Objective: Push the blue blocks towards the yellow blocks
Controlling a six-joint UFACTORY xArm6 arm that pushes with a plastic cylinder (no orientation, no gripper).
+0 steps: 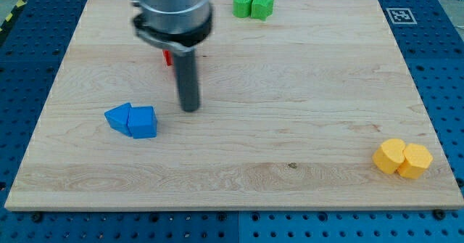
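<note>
Fingers do not exist on this arm, so nothing spreads, presses together or pinches; my tip (pixel 190 109) rests on the wooden board (pixel 304 91), touching no block. Just off the tip toward the view's left and slightly lower sit the 2 blue blocks (pixel 133 120), pressed against each other. Far toward the view's lower right lie the 2 yellow blocks (pixel 402 157), side by side. Behind the rod, a red block (pixel 167 56) peeks out; 2 green blocks (pixel 252 5) sit toward the view's top.
</note>
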